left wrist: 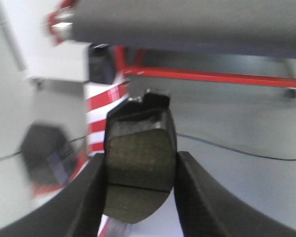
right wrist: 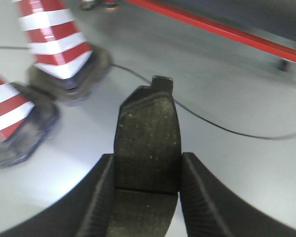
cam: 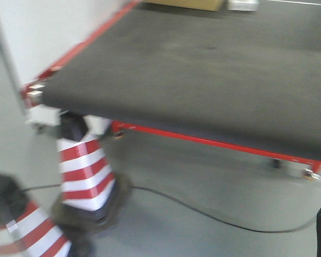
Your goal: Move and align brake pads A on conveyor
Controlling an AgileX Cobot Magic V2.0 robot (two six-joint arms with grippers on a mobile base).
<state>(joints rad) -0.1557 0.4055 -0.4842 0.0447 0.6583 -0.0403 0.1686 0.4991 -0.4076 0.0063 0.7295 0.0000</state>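
Observation:
Each of my grippers holds one brake pad A by its long sides. In the left wrist view my left gripper is shut on a dark grey grooved pad, held over the grey floor short of the conveyor. In the right wrist view my right gripper is shut on a second pad, also above the floor. The wide charcoal conveyor with its red edge strip fills the upper front view; neither gripper shows in that view. No pad lies on the belt part I see.
Two red-and-white striped cones stand on the floor by the belt's near-left corner. A black cable runs across the floor. A red frame rail runs under the belt. A cardboard box sits at the belt's far end.

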